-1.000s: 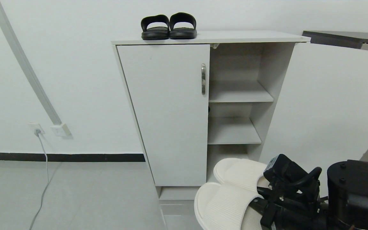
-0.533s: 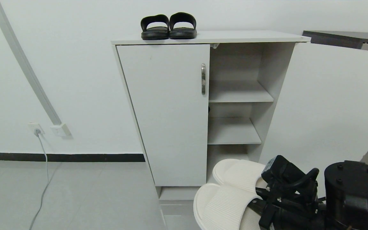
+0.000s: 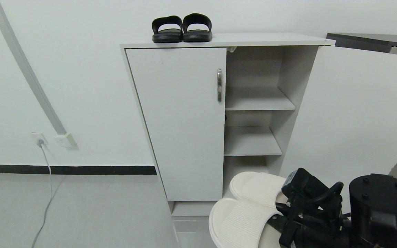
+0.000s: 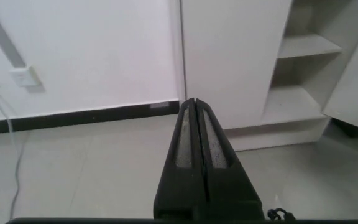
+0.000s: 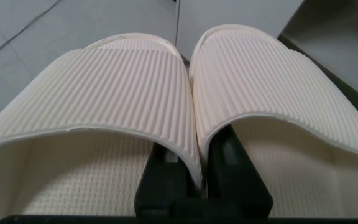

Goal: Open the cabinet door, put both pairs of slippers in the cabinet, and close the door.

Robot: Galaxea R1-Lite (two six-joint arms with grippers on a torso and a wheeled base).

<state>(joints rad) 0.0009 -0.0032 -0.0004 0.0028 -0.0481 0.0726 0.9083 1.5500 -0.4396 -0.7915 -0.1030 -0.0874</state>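
Cream ribbed slippers (image 3: 250,206) sat side by side in the right gripper (image 5: 196,163), whose fingers (image 5: 227,155) were narrowed onto the pair's two touching inner walls. Their toes pointed ahead toward the open right half of the cabinet (image 3: 174,120), just before its lowest compartment (image 3: 245,164). The black slippers (image 3: 182,29) lay on the cabinet top, well above, and the left gripper (image 4: 194,134) was pressed shut, empty, over the floor (image 4: 73,168).

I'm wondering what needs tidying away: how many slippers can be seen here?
4. Two black slippers sit side by side on the cabinet top; two white slippers are clamped together in the right gripper, low before the open shelves. The shut door may hide more.
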